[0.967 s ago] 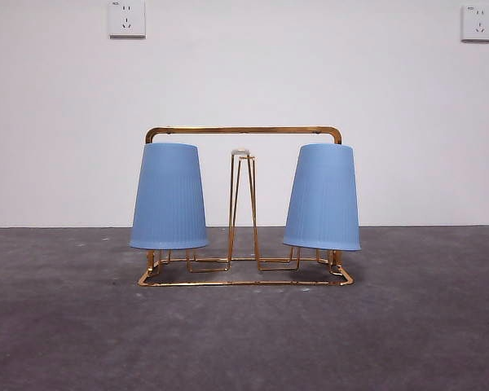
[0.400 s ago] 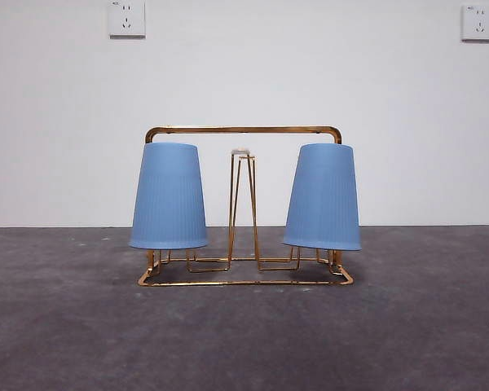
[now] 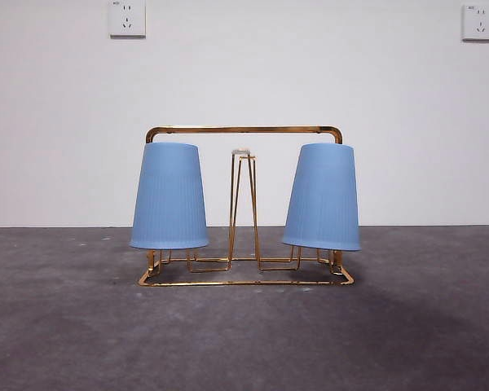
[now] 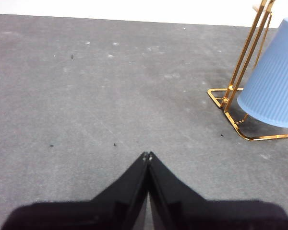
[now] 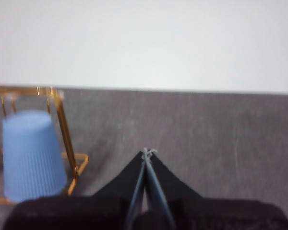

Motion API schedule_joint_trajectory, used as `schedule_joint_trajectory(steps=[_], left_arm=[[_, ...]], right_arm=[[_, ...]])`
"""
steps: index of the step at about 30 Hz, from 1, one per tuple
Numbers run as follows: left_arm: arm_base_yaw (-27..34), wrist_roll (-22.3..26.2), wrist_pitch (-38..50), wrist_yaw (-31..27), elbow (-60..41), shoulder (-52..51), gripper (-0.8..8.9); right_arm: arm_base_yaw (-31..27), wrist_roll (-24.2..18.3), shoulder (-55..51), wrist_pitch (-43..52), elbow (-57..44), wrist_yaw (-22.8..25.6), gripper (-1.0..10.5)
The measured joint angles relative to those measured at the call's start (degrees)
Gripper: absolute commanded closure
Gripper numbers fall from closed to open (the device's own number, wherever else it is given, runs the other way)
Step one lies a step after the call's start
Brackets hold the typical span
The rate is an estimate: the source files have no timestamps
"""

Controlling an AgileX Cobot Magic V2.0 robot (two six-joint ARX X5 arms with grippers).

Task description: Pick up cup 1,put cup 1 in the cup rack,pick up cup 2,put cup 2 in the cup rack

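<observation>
Even, soft light; the front view is sharp. The cup rack (image 3: 243, 208) casts faint shadows. The right wrist view is blurred.

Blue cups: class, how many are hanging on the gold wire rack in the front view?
2. One blue cup sits upside down at the left end of the gold wire rack; the other blue cup sits upside down, slightly tilted, at the right end. None seems hidden.

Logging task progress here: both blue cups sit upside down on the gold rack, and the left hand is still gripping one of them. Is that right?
Not quite. The two blue cups do sit upside down on the gold rack, but the left hand grips nothing: the left wrist view shows it shut and empty over bare table, apart from the rack. The right hand is likewise shut and empty.
</observation>
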Motion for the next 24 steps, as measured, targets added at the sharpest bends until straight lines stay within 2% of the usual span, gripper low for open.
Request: schedule_joint_trajectory(steps=[8, 12, 24], left_arm=[[0.0, 0.0, 0.0, 0.0, 0.0, 0.0, 8.17], [0.0, 0.0, 0.0, 0.0, 0.0, 0.0, 8.17], [0.0, 0.0, 0.0, 0.0, 0.0, 0.0, 8.17]], right_arm=[[0.0, 0.6, -8.3, 0.0, -10.0, 0.7, 9.5], [0.0, 1.4, -8.5, -4.5, -10.4, 1.9, 9.5], [0.0, 2.0, -8.5, -4.4, -10.4, 1.9, 9.5]])
